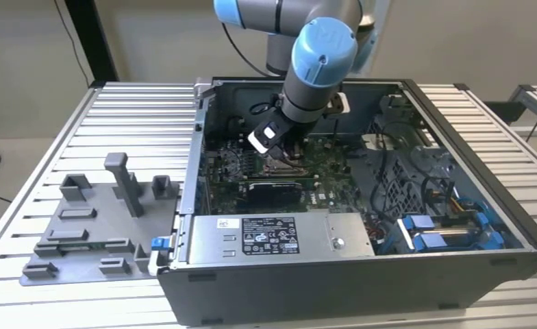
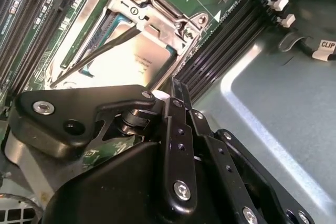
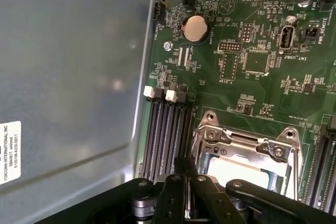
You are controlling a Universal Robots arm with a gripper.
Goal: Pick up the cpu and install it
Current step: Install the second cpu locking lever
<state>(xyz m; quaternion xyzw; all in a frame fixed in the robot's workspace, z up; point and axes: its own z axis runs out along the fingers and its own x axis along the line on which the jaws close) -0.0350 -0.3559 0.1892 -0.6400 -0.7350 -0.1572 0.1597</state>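
One arm, one chip: the cpu is at the socket and the install step is in hand.

Going left to right in the exterior view: at lower left a grey plastic tray (image 1: 85,233) with upright posts sits on the slatted counter (image 1: 131,116); at centre the open computer case (image 1: 360,274) holds the green motherboard (image 1: 250,171), and the end effector (image 1: 282,152) hangs low over the metal-framed socket (image 1: 282,164). In the second wrist view the cpu (image 2: 126,59), silvery-white, lies inside the socket frame, upper centre, just beyond the black linkage; the first wrist view shows it at lower right (image 3: 247,174). The fingers stand closed and do not grip the chip. I judge seating nearly complete; the next move calls for confirming that the chip lies flat.
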